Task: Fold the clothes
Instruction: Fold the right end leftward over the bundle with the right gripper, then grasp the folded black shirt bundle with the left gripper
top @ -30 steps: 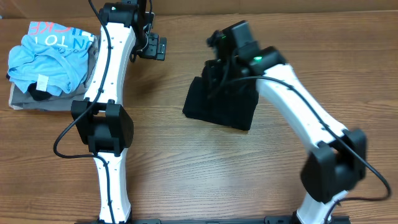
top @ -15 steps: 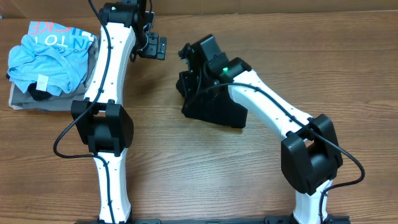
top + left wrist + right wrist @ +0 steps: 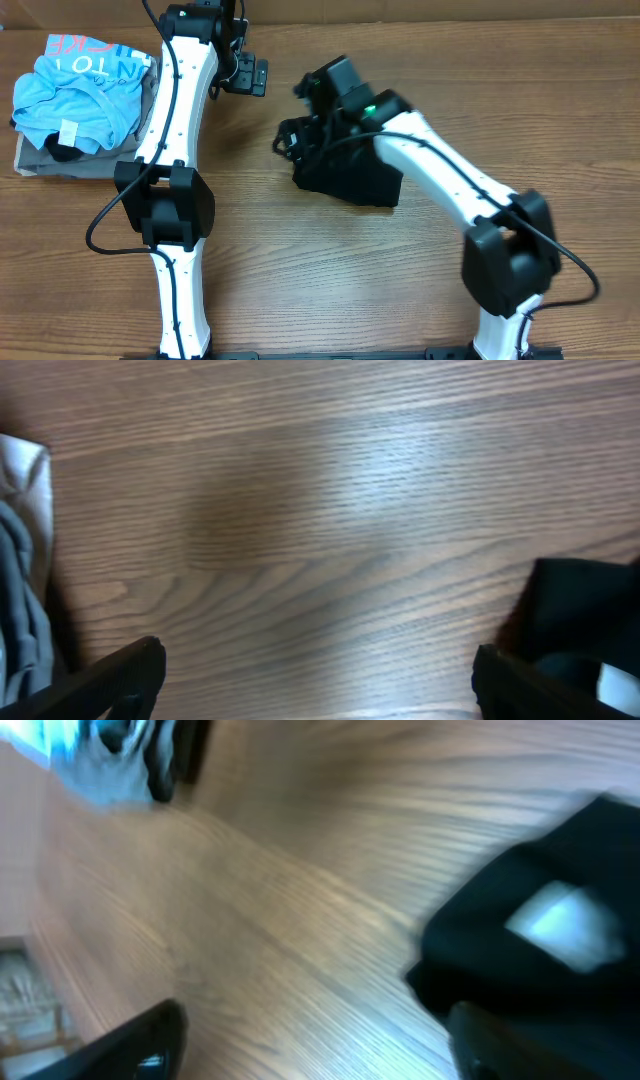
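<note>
Nearest the viewer, at the front edge of the wooden table (image 3: 300, 290), stand the bases of both arms. At mid-table lie the clothes (image 3: 355, 185), one black garment folded into a compact block, its white label (image 3: 560, 925) showing in the blurred right wrist view. Right gripper (image 3: 320, 1055): at the block's left edge, fingers spread wide with nothing between them; contact with the cloth cannot be judged. Left gripper (image 3: 253, 77): farther back, over bare wood, jaws likewise parted and empty, apart from the garment. Far left corner: a light blue T-shirt (image 3: 75, 90) heaped on a folded grey-tan garment (image 3: 60, 163).
</note>
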Motion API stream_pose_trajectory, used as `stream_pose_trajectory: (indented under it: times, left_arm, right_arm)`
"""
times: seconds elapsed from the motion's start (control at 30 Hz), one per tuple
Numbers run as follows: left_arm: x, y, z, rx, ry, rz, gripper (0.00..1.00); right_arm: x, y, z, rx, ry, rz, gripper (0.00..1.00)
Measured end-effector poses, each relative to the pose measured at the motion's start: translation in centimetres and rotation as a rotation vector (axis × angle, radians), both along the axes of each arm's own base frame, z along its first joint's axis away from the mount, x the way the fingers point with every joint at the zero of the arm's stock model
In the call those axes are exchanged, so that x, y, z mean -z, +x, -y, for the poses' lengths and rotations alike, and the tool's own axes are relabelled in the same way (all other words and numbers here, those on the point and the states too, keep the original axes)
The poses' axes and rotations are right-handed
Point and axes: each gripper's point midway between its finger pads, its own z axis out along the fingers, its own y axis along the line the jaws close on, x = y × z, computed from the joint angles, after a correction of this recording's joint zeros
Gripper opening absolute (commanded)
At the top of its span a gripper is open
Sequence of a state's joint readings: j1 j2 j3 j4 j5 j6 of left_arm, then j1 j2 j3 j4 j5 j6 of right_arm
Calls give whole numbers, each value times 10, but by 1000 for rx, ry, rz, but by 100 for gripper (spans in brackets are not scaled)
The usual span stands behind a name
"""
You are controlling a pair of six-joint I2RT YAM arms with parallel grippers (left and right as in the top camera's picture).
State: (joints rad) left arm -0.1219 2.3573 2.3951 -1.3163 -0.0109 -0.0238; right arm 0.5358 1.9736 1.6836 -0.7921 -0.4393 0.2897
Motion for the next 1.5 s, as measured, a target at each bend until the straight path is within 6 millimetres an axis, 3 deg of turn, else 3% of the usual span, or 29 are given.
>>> stream_pose_trajectory:
  times: [0.13, 0.23, 0.37, 0.47, 0.53, 0.67, 0.93, 1.07, 1.13, 1.17, 1.2, 1.23, 1.37, 1.5]
  left_arm:
    - [1, -6, 13, 47, -69, -26, 100]
    - [1, -17, 31, 128, -154, -63, 100]
    - [-1, -32, 52, 238, -243, -105, 100]
    - [3, -39, 65, 302, -271, -123, 100]
    - [12, -44, 74, 335, -285, -147, 100]
    - [38, -57, 94, 416, -345, -219, 100]
    - [106, -74, 132, 522, -437, -344, 100]
    - [109, -80, 148, 553, -469, -355, 99]
    - [109, -83, 155, 564, -479, -361, 86]
    - [110, -85, 160, 571, -487, -366, 68]
    - [111, -87, 163, 575, -492, -371, 32]
    - [114, -89, 167, 584, -496, -378, 4]
    - [126, -98, 178, 599, -508, -415, 4]
    - [124, -100, 181, 585, -525, -426, 4]
  right_arm:
    - [-44, 24, 64, 167, -17, 36, 100]
    - [-74, 42, 134, 330, -29, 60, 100]
    - [-74, 46, 219, 513, -78, -1, 100]
    - [-65, 43, 256, 577, -112, -43, 100]
    - [-63, 41, 270, 591, -124, -51, 100]
    - [-62, 41, 282, 596, -136, -47, 100]
    - [-63, 42, 284, 574, -146, -27, 100]
    - [-63, 42, 284, 569, -147, -23, 100]
    - [-63, 42, 284, 568, -148, -23, 100]
    - [-63, 42, 284, 567, -149, -21, 100]
    - [-63, 42, 284, 567, -149, -18, 100]
    - [-63, 43, 285, 567, -150, -17, 100]
    - [-63, 43, 285, 570, -154, -14, 100]
    - [-63, 43, 285, 569, -154, -13, 100]
